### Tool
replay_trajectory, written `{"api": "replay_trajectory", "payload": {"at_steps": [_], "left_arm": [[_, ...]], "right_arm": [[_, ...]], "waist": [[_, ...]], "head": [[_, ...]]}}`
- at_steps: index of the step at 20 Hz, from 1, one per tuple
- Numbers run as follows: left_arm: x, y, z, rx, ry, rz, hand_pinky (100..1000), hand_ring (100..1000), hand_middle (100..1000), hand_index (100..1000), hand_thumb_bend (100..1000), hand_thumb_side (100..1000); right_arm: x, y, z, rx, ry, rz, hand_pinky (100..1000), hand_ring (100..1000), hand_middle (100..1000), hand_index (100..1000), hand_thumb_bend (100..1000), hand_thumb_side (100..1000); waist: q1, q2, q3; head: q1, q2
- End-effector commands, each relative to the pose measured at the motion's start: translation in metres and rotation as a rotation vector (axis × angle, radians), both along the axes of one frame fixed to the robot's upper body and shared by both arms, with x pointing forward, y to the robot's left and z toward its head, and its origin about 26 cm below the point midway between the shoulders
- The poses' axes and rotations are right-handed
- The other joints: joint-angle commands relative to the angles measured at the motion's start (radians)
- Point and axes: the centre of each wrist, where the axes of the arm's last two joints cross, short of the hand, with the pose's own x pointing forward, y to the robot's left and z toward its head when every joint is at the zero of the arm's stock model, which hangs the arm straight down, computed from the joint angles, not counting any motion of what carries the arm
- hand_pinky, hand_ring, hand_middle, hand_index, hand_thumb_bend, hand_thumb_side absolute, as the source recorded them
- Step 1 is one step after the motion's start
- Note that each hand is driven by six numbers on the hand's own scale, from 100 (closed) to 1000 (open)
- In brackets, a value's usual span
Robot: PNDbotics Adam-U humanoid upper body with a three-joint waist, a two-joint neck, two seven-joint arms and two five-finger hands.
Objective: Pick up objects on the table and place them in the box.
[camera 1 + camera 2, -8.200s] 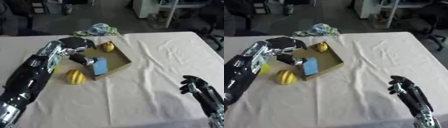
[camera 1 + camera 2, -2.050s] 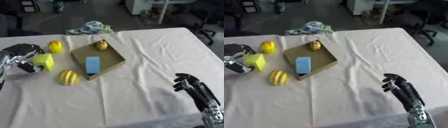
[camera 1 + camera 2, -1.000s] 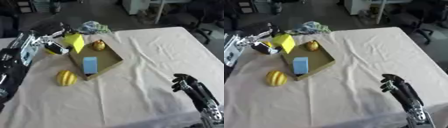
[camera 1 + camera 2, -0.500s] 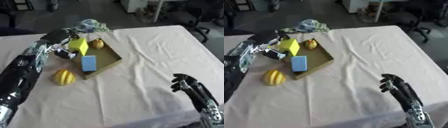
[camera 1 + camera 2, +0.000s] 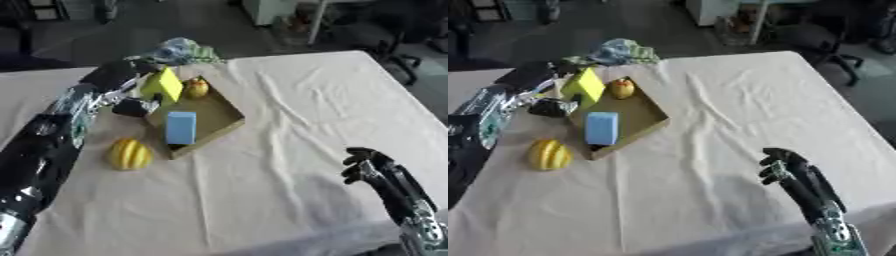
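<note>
A shallow cardboard box (image 5: 219, 121) lies left of centre on the white cloth. Inside it rest a light blue block (image 5: 181, 127) and, in the far corner, a small yellow-orange fruit (image 5: 197, 88). My left hand (image 5: 122, 80) is nearly spread, its fingers at a yellow-green block (image 5: 164, 84), which hangs tilted over the box's far left edge. A yellow ribbed squash (image 5: 129, 154) sits on the cloth to the left of the box. At the lower right my right hand (image 5: 372, 167) rests with its fingers relaxed and holds nothing.
A crumpled blue-green cloth (image 5: 179, 50) lies at the table's far edge behind the box. Office chairs (image 5: 385, 35) and dark floor show beyond the table. The wrinkled tablecloth (image 5: 297, 105) spreads to the right of the box.
My left hand has carried the yellow-green block from the table's left side up and right, to the box's far left edge. The right hand has stayed put.
</note>
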Motion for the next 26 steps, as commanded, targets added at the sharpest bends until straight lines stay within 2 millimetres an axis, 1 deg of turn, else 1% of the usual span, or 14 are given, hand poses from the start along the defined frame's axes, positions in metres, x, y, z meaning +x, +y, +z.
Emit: {"api": "replay_trajectory", "payload": {"at_steps": [1, 3, 4, 5, 7, 9, 11, 13, 14, 16, 20, 23, 26], "left_arm": [[0.003, 0.01, 0.024, 0.006, -0.043, 0.008, 784, 761, 852, 917, 280, 757], [0.003, 0.011, 0.027, 0.008, -0.041, 0.006, 797, 775, 868, 923, 332, 810], [0.003, 0.011, 0.028, 0.011, -0.038, 0.006, 806, 784, 878, 927, 388, 846], [0.003, 0.012, 0.03, 0.013, -0.035, 0.006, 806, 785, 879, 927, 407, 856], [0.003, 0.012, 0.033, 0.014, -0.036, 0.006, 805, 782, 876, 926, 405, 850], [0.003, 0.014, 0.036, 0.008, -0.046, 0.009, 800, 777, 869, 923, 350, 797], [0.002, 0.018, 0.044, -0.008, -0.071, 0.022, 793, 767, 854, 916, 277, 695], [0.002, 0.026, 0.054, -0.02, -0.101, 0.053, 791, 765, 847, 914, 263, 653], [0.002, 0.03, 0.058, -0.024, -0.112, 0.076, 788, 762, 841, 912, 247, 617], [0.002, 0.042, 0.063, -0.035, -0.117, 0.146, 781, 755, 829, 905, 214, 586], [0.003, 0.063, 0.053, -0.024, -0.081, 0.287, 772, 749, 821, 893, 206, 541], [0.002, 0.076, 0.038, 0.002, -0.06, 0.378, 757, 735, 804, 884, 198, 517], [0.0, 0.086, 0.022, 0.003, -0.056, 0.45, 746, 722, 794, 876, 179, 512]], "right_arm": [[0.003, -0.002, 0.006, -0.004, -0.021, 0.002, 519, 561, 585, 763, 100, 630], [0.003, -0.003, 0.006, -0.005, -0.02, 0.001, 519, 561, 585, 763, 100, 630], [0.003, -0.003, 0.006, -0.005, -0.02, 0.001, 519, 561, 585, 763, 100, 629], [0.003, -0.003, 0.006, -0.005, -0.02, 0.001, 519, 561, 585, 763, 100, 629], [0.003, -0.003, 0.006, -0.006, -0.02, 0.0, 519, 561, 585, 763, 100, 629], [0.002, -0.003, 0.006, -0.006, -0.019, 0.0, 519, 561, 585, 763, 100, 628], [0.002, -0.004, 0.005, -0.008, -0.018, -0.003, 519, 561, 585, 764, 100, 627], [0.002, -0.005, 0.005, -0.01, -0.018, -0.005, 519, 561, 585, 764, 100, 628], [0.002, -0.005, 0.006, -0.01, -0.019, -0.006, 519, 561, 585, 764, 100, 629], [0.002, -0.005, 0.006, -0.012, -0.019, -0.007, 519, 561, 585, 763, 100, 631], [0.003, -0.005, 0.007, -0.012, -0.022, -0.004, 519, 561, 585, 764, 100, 631], [0.002, -0.005, 0.006, -0.011, -0.018, -0.005, 519, 561, 585, 763, 100, 634], [0.002, -0.004, 0.005, -0.008, -0.016, 0.002, 519, 561, 585, 763, 100, 639]], "waist": [[-0.011, 0.001, 0.002], [-0.011, 0.0, 0.004], [-0.011, 0.0, 0.005], [-0.011, -0.001, 0.005], [-0.011, -0.001, 0.007], [-0.012, -0.002, 0.008], [-0.011, -0.002, 0.01], [-0.01, -0.003, 0.012], [-0.009, -0.003, 0.013], [-0.007, -0.002, 0.016], [-0.005, -0.001, 0.017], [-0.007, 0.0, 0.014], [-0.012, 0.003, 0.009]], "head": [[-0.004, -0.003], [-0.005, -0.003], [-0.005, -0.003], [-0.005, -0.003], [-0.006, -0.003], [-0.007, -0.003], [-0.008, -0.003], [-0.01, -0.003], [-0.011, -0.003], [-0.012, -0.003], [-0.015, -0.003], [-0.017, -0.003], [-0.014, -0.003]]}}
